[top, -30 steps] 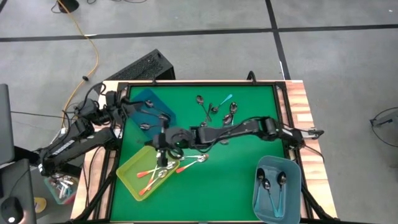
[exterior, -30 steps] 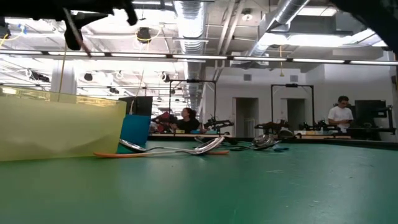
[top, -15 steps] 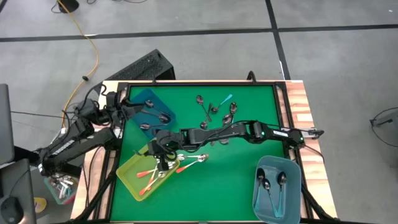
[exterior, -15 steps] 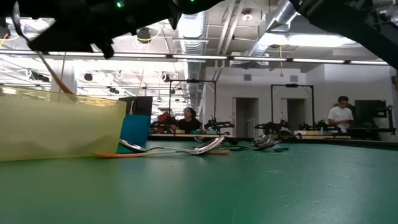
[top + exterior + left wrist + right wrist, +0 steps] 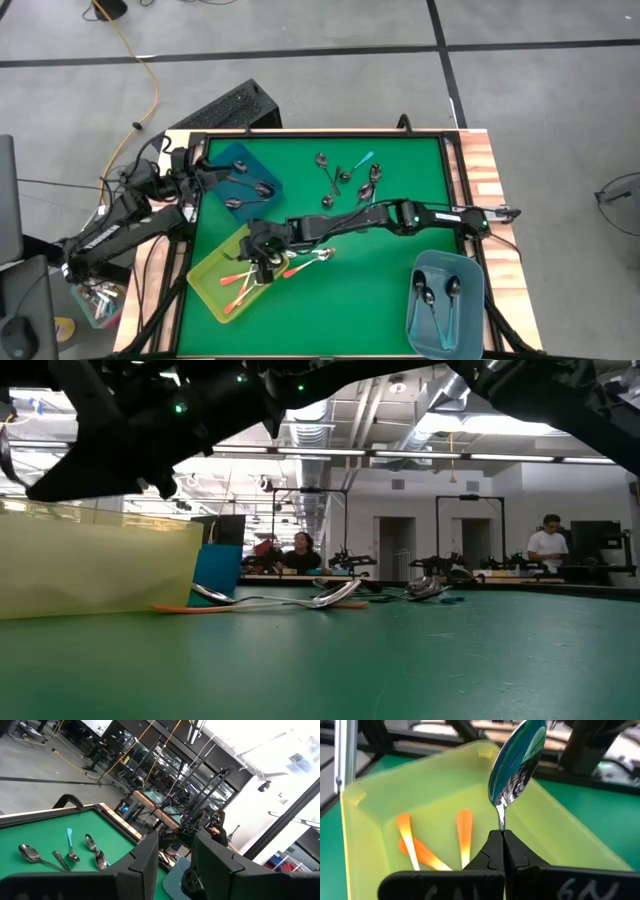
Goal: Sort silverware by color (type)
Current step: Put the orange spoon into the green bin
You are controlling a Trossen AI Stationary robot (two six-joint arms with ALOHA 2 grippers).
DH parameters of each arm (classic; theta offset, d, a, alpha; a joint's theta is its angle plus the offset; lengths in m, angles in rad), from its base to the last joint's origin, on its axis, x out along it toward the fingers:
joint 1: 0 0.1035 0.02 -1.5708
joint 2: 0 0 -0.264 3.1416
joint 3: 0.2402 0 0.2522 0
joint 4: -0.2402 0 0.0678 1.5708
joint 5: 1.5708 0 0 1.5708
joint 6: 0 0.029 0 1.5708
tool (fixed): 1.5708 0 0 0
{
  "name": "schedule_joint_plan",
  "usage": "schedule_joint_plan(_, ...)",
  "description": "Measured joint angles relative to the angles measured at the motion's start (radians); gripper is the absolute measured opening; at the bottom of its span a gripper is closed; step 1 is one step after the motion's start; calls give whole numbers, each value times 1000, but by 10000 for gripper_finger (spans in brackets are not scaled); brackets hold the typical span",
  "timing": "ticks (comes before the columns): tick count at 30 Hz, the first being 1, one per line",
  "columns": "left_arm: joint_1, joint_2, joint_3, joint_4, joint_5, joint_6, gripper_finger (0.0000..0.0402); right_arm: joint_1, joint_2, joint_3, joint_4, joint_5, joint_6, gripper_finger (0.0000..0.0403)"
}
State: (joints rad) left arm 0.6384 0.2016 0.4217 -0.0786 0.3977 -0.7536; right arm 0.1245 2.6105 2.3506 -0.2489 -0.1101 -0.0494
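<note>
My right gripper (image 5: 262, 258) hovers over the yellow-green bin (image 5: 212, 278) near the table's front left, shut on a shiny spoon (image 5: 517, 760) whose bowl sticks out beyond the fingertips. Orange-handled spoons (image 5: 464, 832) lie on the bin's floor. Two more orange-handled spoons (image 5: 312, 258) lie on the green mat beside the bin's right side. A cluster of dark and teal-handled spoons (image 5: 345, 178) lies at the far middle. My left gripper (image 5: 175, 865) stands open and empty at the table's left edge, beside a blue bin (image 5: 240, 172). My right gripper pinches the spoon's thin neck (image 5: 501, 824), just behind the bowl, between its two fingertips. The fingers slant downward from the table's right and lie along the spoon. The spoon is lifted clear above the bin; the fingers hide its handle.
A second blue bin (image 5: 445, 300) with dark spoons stands at the near right corner. The far-left blue bin also holds spoons. In the low view the yellow bin's wall (image 5: 100, 570) rises at the left, with open green mat to its right.
My right gripper has sunk toward the yellow-green bin and drifted toward the table's near edge, tipping further downward, still shut on the spoon. The spoon has come down with it, over the bin's inside.
</note>
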Motion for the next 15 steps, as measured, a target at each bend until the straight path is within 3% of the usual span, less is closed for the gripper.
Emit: schedule_joint_plan(15, 0, 0, 0, -1, -1, 23, 110, -19, 0, 0, -91, 5, -11, 1)
